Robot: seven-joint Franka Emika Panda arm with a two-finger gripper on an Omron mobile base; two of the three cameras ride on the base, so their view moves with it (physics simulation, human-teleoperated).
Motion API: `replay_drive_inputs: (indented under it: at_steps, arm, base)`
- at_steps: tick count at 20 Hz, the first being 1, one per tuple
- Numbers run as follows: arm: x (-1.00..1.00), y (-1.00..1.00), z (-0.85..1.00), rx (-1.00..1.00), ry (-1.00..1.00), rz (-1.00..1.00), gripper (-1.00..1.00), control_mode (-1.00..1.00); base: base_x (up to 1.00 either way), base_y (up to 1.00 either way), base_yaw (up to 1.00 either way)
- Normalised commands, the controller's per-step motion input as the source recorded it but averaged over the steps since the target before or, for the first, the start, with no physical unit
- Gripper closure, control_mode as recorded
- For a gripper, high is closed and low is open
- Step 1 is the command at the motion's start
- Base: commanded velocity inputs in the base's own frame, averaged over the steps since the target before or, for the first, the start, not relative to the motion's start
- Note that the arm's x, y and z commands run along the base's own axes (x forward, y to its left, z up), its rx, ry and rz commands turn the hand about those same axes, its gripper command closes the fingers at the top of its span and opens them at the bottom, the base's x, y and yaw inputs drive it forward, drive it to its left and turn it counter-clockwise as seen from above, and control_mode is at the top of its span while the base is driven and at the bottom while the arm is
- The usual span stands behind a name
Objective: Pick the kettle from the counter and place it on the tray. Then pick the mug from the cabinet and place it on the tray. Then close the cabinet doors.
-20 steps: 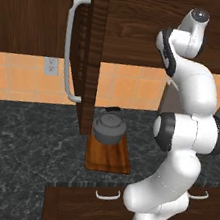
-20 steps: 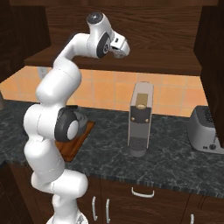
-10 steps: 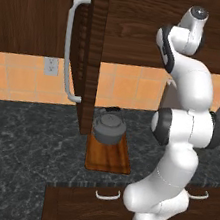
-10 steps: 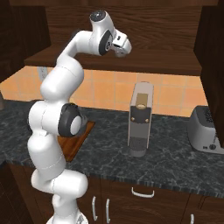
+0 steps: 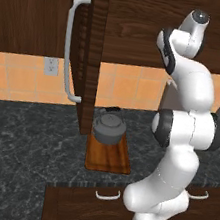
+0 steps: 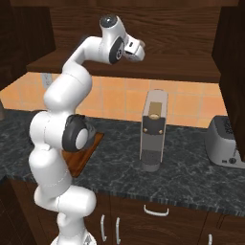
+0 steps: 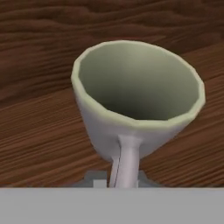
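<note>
Hand view: the mug (image 7: 135,109) is seen close up held in the gripper, its handle turned toward the camera. The gripper (image 6: 139,49) is closed on the handle. Below the cabinet, the kettle (image 5: 109,128) is seen resting on the tray (image 5: 108,156), which lies on the counter (image 5: 26,138) beside the open cabinet door (image 5: 88,52).

Coffee machine (image 6: 153,130), toaster (image 6: 224,148), wall outlet (image 5: 51,65)
</note>
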Motion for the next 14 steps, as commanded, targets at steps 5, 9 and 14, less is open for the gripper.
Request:
replay_drive_inputs:
  at_steps: [5, 9, 14]
  arm:
    - [-0.01, 0.0, -0.25, 0.0, -0.08, 0.0, 1.0, -1.0]
    - [-0.6, 0.06, -0.14, -0.01, -0.04, 0.05, 1.0, -1.0]
    - [-1.0, 0.24, -0.02, -0.08, -0.01, 0.29, 1.0, -1.0]
  base:
    - [0.0, 0.0, 0.0]
    - [0.0, 0.0, 0.0]
    - [0.0, 0.0, 0.0]
